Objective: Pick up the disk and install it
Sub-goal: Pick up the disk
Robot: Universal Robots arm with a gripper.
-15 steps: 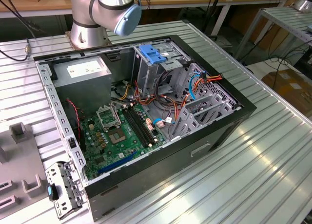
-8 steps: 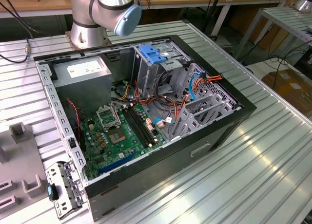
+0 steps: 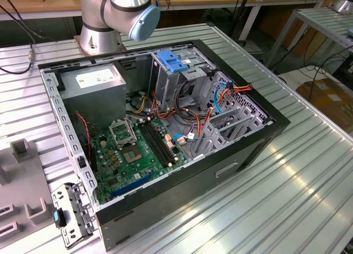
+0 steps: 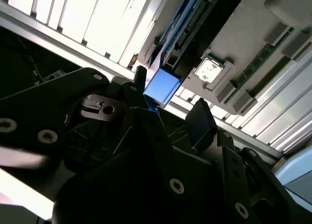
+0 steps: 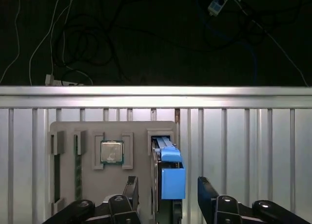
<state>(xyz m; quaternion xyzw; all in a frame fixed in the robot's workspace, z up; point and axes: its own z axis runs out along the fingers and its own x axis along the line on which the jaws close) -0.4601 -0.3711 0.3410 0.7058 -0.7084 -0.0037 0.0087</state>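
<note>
Claw (image 5: 168, 181): open. In both wrist views its jaws stand either side of the blue bracket (image 5: 172, 182), with a gap showing on each side. No contact is visible, so nothing is gripped.

The disk (image 5: 168, 153) stands on edge in a slot of the grey fixture plate (image 5: 68, 129), bracket end toward the claw. Judgement: it is kept upright so the narrow bracket gives two flat faces for the jaws, and the slot walls keep it from tipping. The second wrist view shows the same straddle, with the bracket (image 4: 163, 85) between the jaws and the disk's dark body (image 4: 195, 19) running away behind it.

A processor chip (image 5: 111, 152) lies flat in a neighbouring pocket of the plate, well apart from the jaws. The plate rests on the slatted metal surface (image 5: 243, 146).

In the exterior view the open computer case (image 3: 182, 193) lies on its side on the surface (image 3: 265, 199). The drive cage with the blue handle (image 3: 175, 62) sits at about 1 o'clock from the motherboard (image 3: 138, 149).

Status: pick-up not yet made.
</note>
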